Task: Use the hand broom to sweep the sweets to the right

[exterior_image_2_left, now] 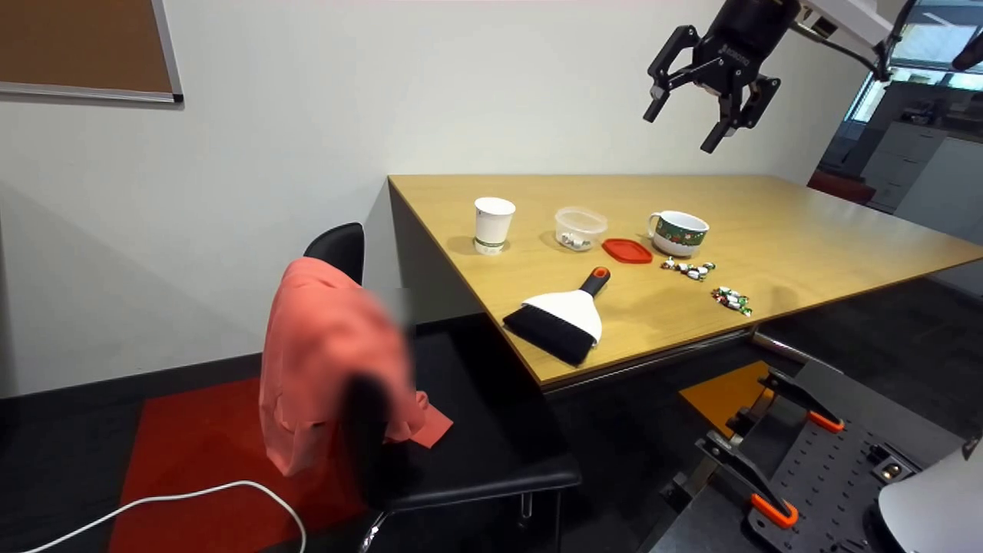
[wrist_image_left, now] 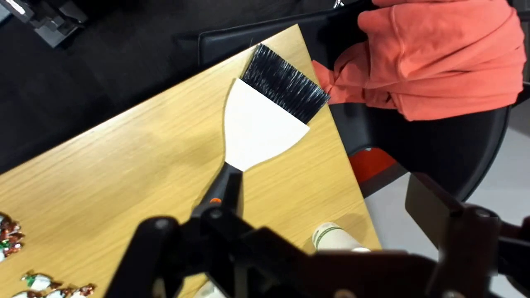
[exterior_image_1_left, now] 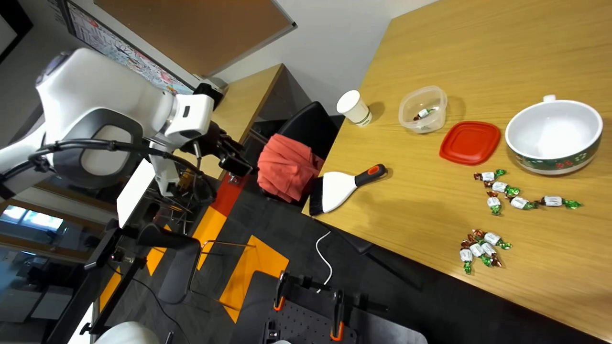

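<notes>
Wrist view: gripper (wrist_image_left: 329, 203) dark, out of focus; covers part of the broom handle (wrist_image_left: 219, 182). Cup (wrist_image_left: 337, 239) partly behind it too. Sweets (wrist_image_left: 40, 282) cut by left and bottom edges. In an exterior view: coral cloth (exterior_image_2_left: 307, 338) smeared to a blur on one side; arm (exterior_image_2_left: 848, 19) cut off at top; contents of tub (exterior_image_2_left: 587, 230) too small to count. In an exterior view: table (exterior_image_1_left: 478, 57) runs off top and right; sweets' print illegible.

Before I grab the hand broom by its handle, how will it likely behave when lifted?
The hand broom may dip head-first, since the broad white head sits beyond the handle. That head looks like rigid plastic, so it should barely bend; the black bristles will probably flex on contact.
</notes>
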`<control>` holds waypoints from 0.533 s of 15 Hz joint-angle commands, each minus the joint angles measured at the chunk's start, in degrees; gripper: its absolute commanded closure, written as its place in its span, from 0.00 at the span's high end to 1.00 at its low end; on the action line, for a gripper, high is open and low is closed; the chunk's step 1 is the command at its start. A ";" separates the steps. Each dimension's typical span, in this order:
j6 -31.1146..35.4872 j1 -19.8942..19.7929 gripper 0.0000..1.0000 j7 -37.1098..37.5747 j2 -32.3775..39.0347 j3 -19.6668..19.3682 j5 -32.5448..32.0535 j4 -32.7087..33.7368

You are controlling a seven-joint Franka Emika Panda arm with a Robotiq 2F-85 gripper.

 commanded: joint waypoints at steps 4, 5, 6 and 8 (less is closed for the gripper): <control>-0.12 0.15 1.00 1.08 0.85 -0.17 -0.24 0.47; -0.13 0.15 1.00 1.08 0.85 -0.18 -0.24 0.52; -0.15 0.03 1.00 1.36 1.97 -0.75 0.68 1.41; 0.46 -1.03 1.00 1.86 4.97 -2.33 1.54 3.13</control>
